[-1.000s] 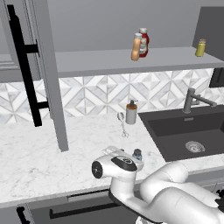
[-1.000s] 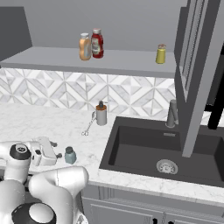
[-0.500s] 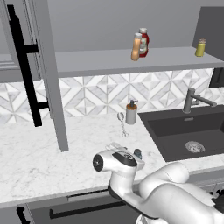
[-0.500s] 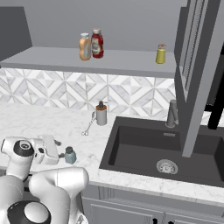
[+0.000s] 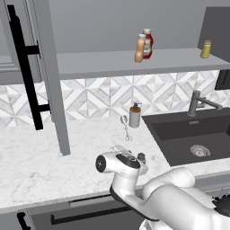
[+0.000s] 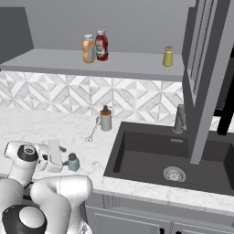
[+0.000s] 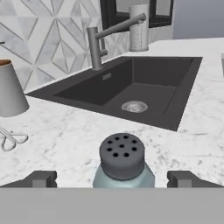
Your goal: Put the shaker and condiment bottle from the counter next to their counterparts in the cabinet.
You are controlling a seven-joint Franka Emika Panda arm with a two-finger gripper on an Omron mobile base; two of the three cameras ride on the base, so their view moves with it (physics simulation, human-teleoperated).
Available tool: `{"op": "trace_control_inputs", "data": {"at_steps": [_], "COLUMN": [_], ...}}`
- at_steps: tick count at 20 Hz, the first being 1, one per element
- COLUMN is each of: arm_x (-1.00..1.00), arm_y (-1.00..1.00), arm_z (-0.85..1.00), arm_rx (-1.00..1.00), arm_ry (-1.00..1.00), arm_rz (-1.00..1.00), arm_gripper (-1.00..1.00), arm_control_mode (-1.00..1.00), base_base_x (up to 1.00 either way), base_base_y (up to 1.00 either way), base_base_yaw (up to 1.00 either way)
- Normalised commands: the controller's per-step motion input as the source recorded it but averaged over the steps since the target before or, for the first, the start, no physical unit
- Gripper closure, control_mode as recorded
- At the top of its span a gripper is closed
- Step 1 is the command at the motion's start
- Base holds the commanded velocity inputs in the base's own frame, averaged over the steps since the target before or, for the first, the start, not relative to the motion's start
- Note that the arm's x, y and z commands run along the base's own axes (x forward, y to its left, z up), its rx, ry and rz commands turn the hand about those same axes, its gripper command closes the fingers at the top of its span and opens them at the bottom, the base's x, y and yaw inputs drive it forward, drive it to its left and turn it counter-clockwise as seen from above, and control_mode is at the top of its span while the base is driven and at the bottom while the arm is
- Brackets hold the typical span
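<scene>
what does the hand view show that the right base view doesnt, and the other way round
Hand view alone: the holes in the shaker's dark cap, and the open pincer's tips standing either side of it, apart from it.

Right base view alone: the cabinet shelf with the orange condiment bottle beside the red ketchup bottle, and the yellow-green shaker further right.

Both: the shaker, the sink, the faucet, the grey pump dispenser, the marble counter.

A tiled backsplash (image 5: 103, 96) with a white and grey diamond pattern ran behind the worktop. Above it the wall (image 5: 112, 22) was plain grey. A grey faucet (image 6: 179, 119) stood at the back edge of the dark sink (image 6: 169, 155).
</scene>
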Motion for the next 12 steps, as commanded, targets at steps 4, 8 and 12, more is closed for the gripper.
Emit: {"op": "trace_control_inputs", "data": {"at_steps": [4,8,12], "arm_x": [0.20,0.05,0.00], "arm_y": [-0.59,-0.52,-0.45], "arm_z": [-0.14,-0.31,-0.23], "arm_rx": [0.08,0.08,0.07], "arm_ry": [-0.07,-0.06,-0.01], "arm_rz": [0.00,0.00,0.00], "arm_gripper": [-1.00,1.00,1.00], "arm_control_mode": [-1.00,-1.00,-1.00], "base_base_x": [0.00,0.00,0.00], "base_base_y": [0.00,0.00,0.00], "base_base_yaw": [0.00,0.00,0.00]}}
